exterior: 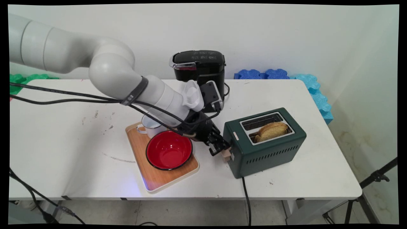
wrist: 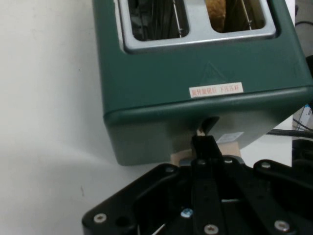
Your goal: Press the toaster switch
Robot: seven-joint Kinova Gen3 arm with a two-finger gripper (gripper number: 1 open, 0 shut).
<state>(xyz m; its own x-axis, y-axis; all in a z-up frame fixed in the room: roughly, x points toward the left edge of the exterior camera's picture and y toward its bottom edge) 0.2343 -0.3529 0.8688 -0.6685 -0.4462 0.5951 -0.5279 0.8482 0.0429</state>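
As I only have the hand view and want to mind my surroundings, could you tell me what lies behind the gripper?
Observer: A tray lies on the table just behind the gripper, on the side away from the toaster. It holds a red bowl.
Operator: Is anything else on it?
Observer: A white mug sits beyond the bowl, partly hidden by the arm.
Operator: And farther back?
Observer: A black coffee machine stands at the table's far edge.

At frame center, the end effector (exterior: 219, 149) touched the green toaster's (exterior: 270, 149) lever, right of a red bowl (exterior: 169, 150) on a tray (exterior: 159, 181).
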